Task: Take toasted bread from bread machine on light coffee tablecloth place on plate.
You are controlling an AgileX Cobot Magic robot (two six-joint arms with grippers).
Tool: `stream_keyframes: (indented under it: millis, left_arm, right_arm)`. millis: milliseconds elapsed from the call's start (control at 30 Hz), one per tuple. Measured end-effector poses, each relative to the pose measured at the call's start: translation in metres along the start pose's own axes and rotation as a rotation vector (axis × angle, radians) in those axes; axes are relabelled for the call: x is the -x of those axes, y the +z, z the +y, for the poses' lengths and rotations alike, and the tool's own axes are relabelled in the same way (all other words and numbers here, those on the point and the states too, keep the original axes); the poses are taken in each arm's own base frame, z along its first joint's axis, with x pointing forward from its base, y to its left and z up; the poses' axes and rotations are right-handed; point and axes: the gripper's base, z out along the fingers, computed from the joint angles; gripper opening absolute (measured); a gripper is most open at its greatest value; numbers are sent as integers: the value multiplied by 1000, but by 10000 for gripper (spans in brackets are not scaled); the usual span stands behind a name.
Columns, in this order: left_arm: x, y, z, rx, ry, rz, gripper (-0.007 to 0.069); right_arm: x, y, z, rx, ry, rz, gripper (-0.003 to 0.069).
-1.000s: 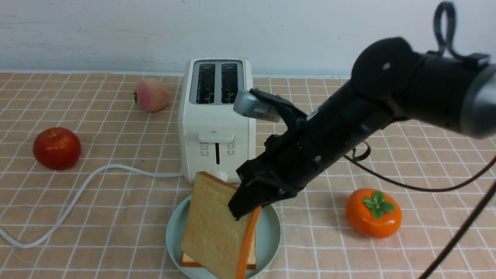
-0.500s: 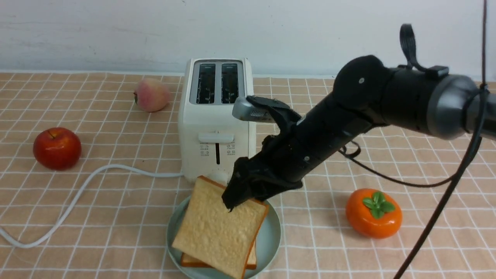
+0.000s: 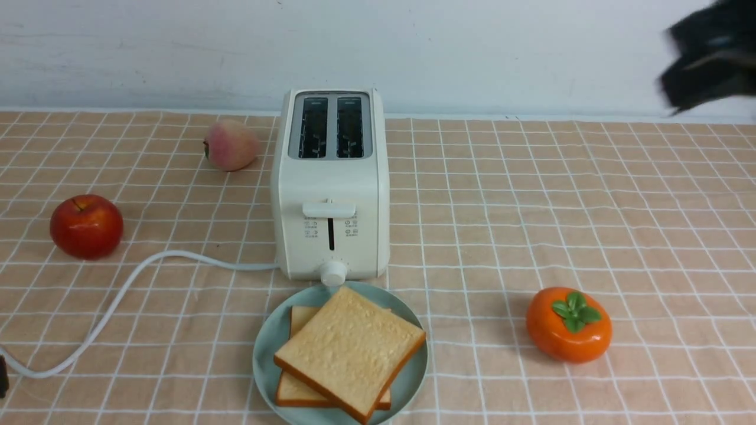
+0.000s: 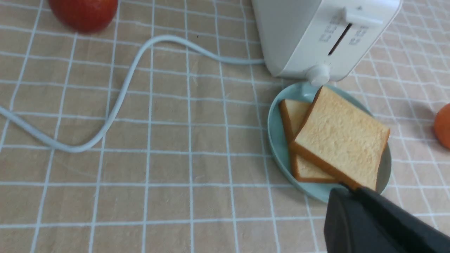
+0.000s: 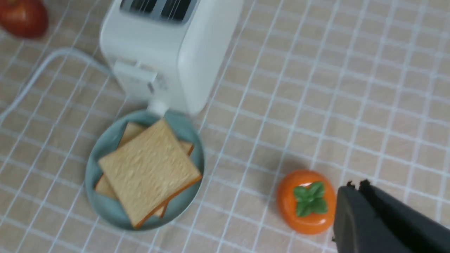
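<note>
While right claw (image 5: 357, 184) hung closed, empty, toasted bread (image 5: 149, 172) lay stacked on plate (image 5: 105, 209) well apart from it; left claw (image 4: 348, 191) closed too.

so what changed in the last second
The right end effector let go of the top slice, which fell from standing tilted to lying flat, askew, on the lower slice on the plate. It then pulled up and away to the right and shut. Toaster, plate, lower slice, apple, peach and persimmon stayed put.
</note>
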Motion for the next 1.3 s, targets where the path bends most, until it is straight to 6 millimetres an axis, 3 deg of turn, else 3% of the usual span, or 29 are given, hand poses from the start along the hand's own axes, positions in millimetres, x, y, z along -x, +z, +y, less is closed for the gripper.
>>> stream_keyframes:
  millis: [33, 133, 167, 200, 233, 267, 367, 500, 667, 1300]
  left_arm:
    - [1, 0, -1, -13, -5, -13, -14]
    - [4, 0, -4, -43, -16, -47, -14]
    - [5, 0, -4, -49, -19, -56, -14]
    - [7, 0, -5, -60, -19, -76, -14]
    - [8, -1, -6, -68, -20, -90, -14]
    - [8, -1, -6, -69, -20, -92, -14]
    - [10, -1, -7, -81, -22, -113, -14]
    - [11, -1, -7, -83, -23, -115, -14]
    - [12, -1, -8, -92, -23, -134, -14]
    - [12, -1, -8, -94, -22, -137, -1]
  right_arm:
    - [-8, -21, -3, -18, 11, -63, -16]
    - [-39, -56, -14, -75, 38, -207, -16]
    - [-44, -59, -15, -84, 42, -229, -16]
    - [-69, -69, -22, -117, 46, -323, -16]
    - [-87, -66, -26, -138, 39, -384, -16]
    - [-92, -71, -27, -139, 39, -411, -16]
    - [-159, -58, -35, -132, 28, -664, -11]
    - [-208, -52, -39, -94, 41, -873, -8]
    - [-226, -52, -43, -130, 8, -987, -1]
    - [-222, -61, -43, -320, -298, -1080, 20]
